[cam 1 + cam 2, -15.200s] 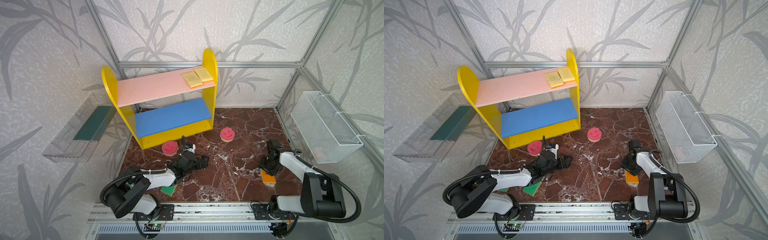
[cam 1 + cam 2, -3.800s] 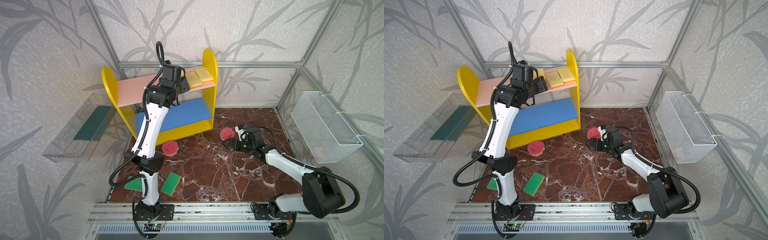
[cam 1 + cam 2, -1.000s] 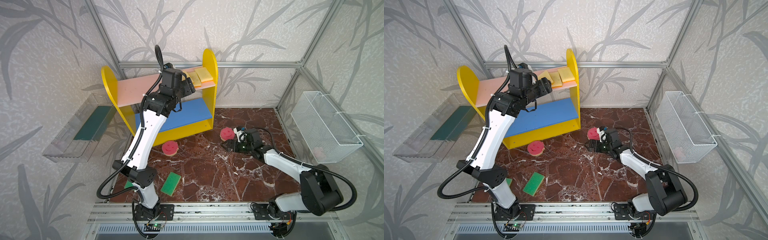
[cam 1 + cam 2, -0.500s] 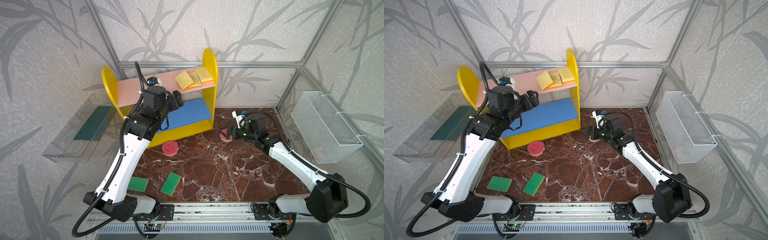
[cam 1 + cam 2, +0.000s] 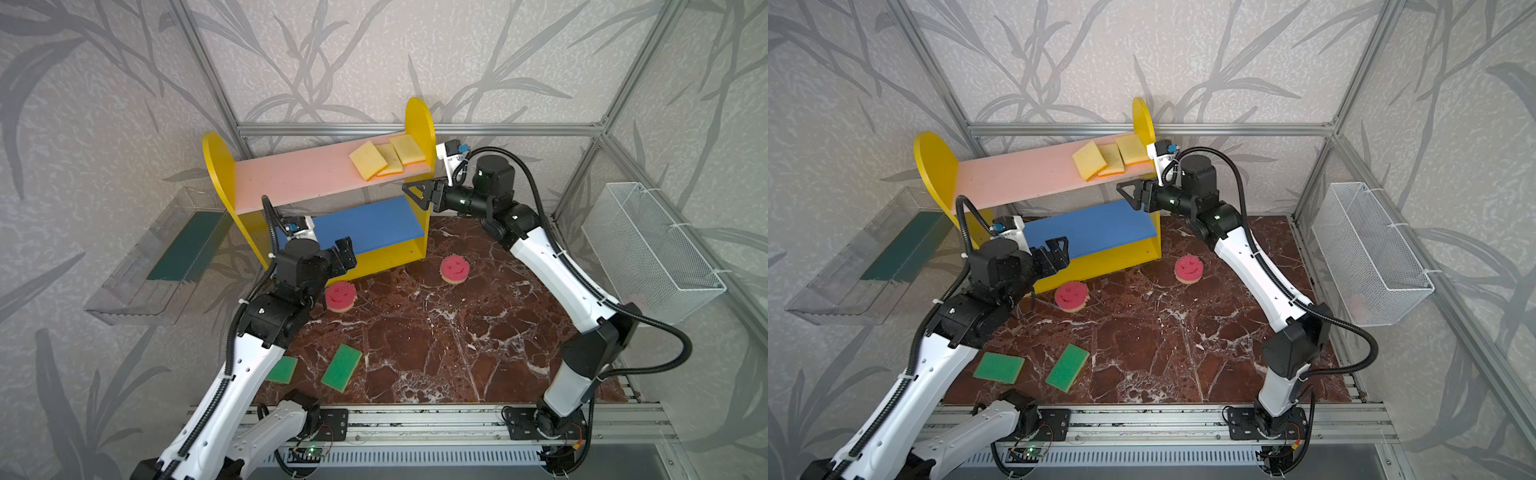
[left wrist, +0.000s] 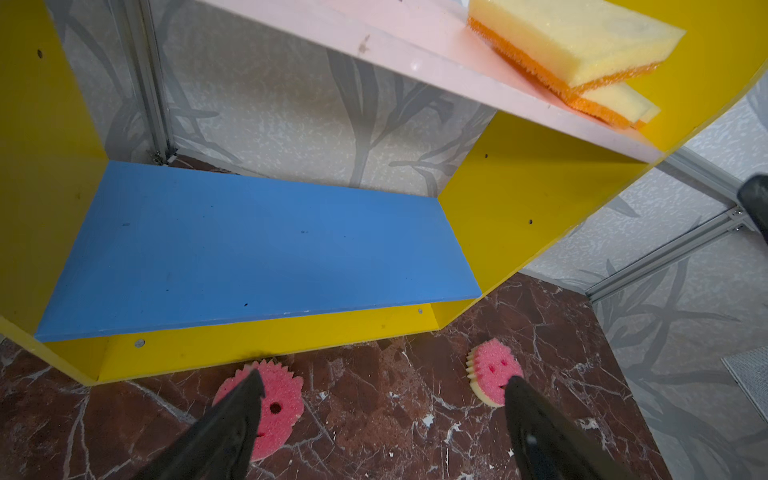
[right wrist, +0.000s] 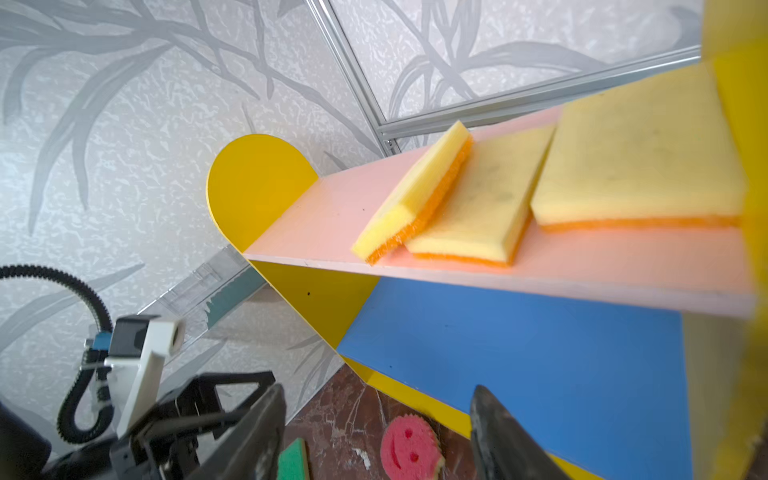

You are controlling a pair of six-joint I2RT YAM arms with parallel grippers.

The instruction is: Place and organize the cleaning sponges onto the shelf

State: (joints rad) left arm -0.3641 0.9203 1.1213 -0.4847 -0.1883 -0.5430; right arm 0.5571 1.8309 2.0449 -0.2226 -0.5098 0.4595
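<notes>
Top views both show the dark marble counter (image 5: 436, 332) and, at its back, the shelf (image 5: 291, 183), the bulky thing most likely to suffer here. The right tool (image 5: 419, 193) hangs close to the shelf's right side panel, about level with the pink board's front edge. Its jaws are partly apart and empty, and a careless swing from there could knock the panel and shift the whole unit. The left tool (image 5: 345, 253) hovers in front of the yellow base with jaws wide and nothing held, so a steep drop risks scraping the base rather than meeting foam. With both arms crowding the same shelf front, they could also clash.

Three yellow-and-orange sponges (image 5: 390, 160) sit at the right end of the pink board. The leftmost sponge (image 5: 368, 160) leans tilted on its neighbour with a corner at the board's front edge — a bump would likely tip it off. A pink smiley sponge (image 5: 340, 296) lies just in front of the base, where there is little room for a clean pinch. A second smiley sponge (image 5: 454, 269) lies off the shelf's right corner, and two green sponges (image 5: 1067, 368) lie near the counter's front.
</notes>
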